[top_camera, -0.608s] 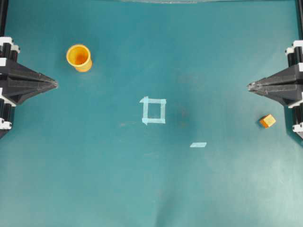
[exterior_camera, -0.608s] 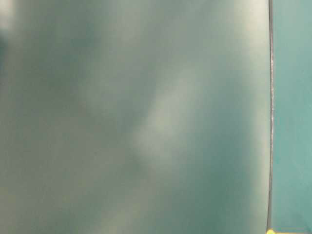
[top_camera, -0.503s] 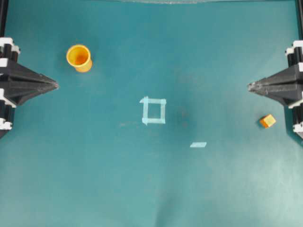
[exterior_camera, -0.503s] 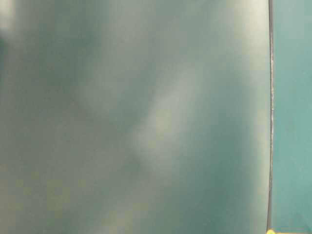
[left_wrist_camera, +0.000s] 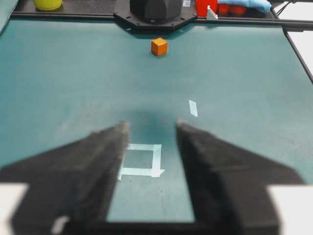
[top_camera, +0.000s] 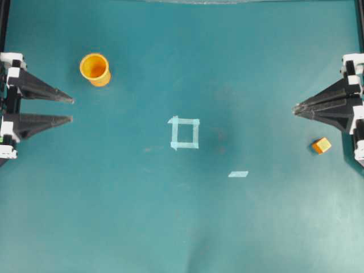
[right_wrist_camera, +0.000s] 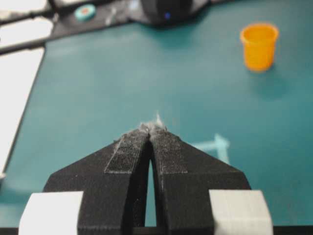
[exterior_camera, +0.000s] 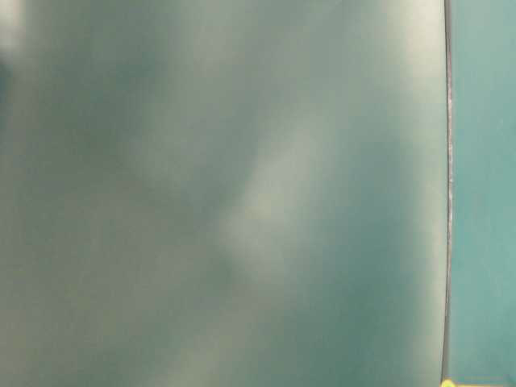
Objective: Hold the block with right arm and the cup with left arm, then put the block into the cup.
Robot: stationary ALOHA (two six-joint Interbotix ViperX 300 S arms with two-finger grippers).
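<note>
Teal matting covers the table (top_camera: 182, 227), and both task things sit at opposite ends of it, each untouched. The cup (top_camera: 94, 69) stands upright at about ten o'clock from the pale tape square (top_camera: 184, 133) in the overhead view, just off the left gripper (top_camera: 72, 110), whose fingers are spread apart and hold nothing. From that gripper the cup lies near, at roughly one o'clock, mouth up, so it has no long axis to line up with; a short swing across should bring the open jaws around its wall. The block (top_camera: 321, 145) rests flat at about three o'clock from the tape square, close to the right gripper (top_camera: 296, 109), whose fingers are pressed together at the tips, empty. It lies at about five o'clock from those tips, set askew to the table edges. Each arm is plainly the nearer one to its own thing. The right jaws must part before any grasp, by my judgement.
</note>
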